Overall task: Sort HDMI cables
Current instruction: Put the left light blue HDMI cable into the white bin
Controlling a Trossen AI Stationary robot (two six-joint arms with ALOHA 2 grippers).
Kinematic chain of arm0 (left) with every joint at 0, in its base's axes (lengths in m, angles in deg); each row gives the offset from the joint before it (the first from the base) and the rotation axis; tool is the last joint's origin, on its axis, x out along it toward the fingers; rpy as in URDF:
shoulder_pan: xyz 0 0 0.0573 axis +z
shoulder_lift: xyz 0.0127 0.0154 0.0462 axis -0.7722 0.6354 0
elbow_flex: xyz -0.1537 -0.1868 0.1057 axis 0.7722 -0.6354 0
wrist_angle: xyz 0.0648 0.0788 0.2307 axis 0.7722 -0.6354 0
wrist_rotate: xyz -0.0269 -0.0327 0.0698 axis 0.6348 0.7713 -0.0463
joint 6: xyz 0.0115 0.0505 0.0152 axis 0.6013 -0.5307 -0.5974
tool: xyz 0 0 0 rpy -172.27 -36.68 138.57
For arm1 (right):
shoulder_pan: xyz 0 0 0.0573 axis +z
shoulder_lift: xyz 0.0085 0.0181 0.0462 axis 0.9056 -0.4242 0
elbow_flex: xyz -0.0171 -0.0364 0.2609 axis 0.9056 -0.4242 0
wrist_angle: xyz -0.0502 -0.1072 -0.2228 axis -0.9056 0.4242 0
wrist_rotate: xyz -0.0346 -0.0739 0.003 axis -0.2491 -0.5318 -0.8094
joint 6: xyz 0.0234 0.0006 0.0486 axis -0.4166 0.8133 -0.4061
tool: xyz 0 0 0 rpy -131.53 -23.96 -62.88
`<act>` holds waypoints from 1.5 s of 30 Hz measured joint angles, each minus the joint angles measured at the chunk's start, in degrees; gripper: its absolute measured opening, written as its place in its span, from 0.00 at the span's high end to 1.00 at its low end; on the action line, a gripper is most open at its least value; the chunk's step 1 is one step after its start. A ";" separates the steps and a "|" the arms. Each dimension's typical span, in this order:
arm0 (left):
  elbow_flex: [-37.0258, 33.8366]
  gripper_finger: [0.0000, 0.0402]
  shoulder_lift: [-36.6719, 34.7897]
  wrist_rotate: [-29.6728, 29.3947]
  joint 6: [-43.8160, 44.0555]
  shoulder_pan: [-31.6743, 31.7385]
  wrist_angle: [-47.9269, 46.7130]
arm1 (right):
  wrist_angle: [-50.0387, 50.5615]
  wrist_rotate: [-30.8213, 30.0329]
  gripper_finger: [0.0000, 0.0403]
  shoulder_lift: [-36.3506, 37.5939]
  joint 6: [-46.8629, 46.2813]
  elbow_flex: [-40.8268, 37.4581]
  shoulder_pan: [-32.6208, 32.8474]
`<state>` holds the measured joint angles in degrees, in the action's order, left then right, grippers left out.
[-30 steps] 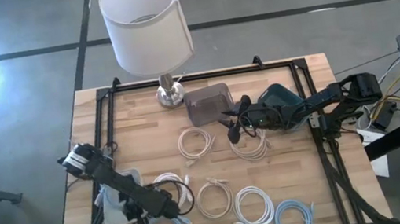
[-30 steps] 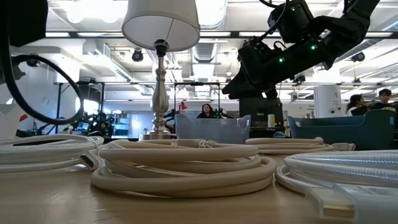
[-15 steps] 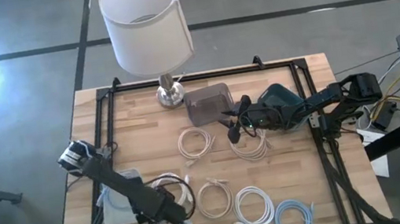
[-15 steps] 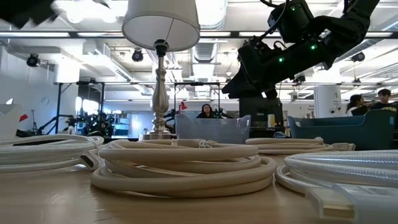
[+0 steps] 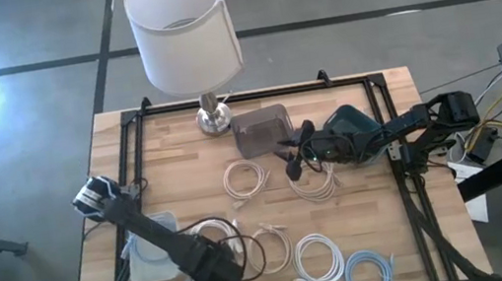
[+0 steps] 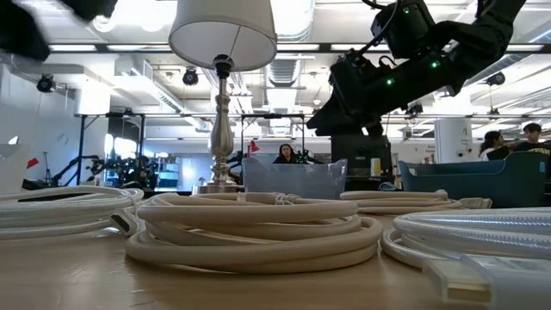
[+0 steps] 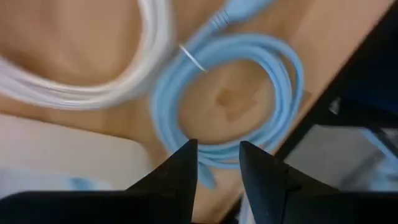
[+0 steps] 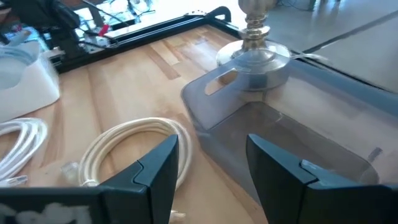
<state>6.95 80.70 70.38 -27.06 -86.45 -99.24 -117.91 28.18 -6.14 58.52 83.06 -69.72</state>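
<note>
The high view looks straight down on the whole table (image 5: 174, 162); the low view sits at tabletop height, facing the lamp (image 6: 222, 77). Both wrist views look closely at the tabletop

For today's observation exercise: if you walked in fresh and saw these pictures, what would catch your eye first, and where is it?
The big white lamp at the table's far edge stands out first. Next come the coiled HDMI cables spread over the wooden table, mostly along its near side. The left gripper hangs over a light blue coil at the near left, while the right gripper waits open by the grey bin.
</note>
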 joint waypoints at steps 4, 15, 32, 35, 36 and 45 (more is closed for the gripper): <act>-7.31 0.70 0.00 3.69 0.18 -0.13 9.33 | 0.02 0.72 0.54 0.00 0.00 0.00 0.17; -14.93 0.70 0.00 7.13 1.36 -0.11 9.05 | -0.04 0.70 0.54 -0.02 -0.37 0.00 0.15; -11.14 0.70 0.00 -2.90 -4.72 -0.09 8.12 | -0.10 0.55 0.54 -0.02 -0.42 0.02 0.17; -10.14 0.70 0.00 -7.04 -6.20 -0.09 5.96 | -0.10 0.55 0.54 -0.02 -0.42 0.02 0.17; -10.13 0.70 0.00 -8.19 -6.56 -0.09 5.46 | -0.09 0.55 0.54 -0.02 -0.42 0.02 0.17; -13.12 0.70 0.00 -1.84 -5.68 -0.29 9.84 | -0.09 0.57 0.54 -0.09 -0.42 0.02 0.17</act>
<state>-6.16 80.70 68.54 -32.73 -86.73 -89.40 -118.00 28.75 -6.22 58.10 83.08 -69.54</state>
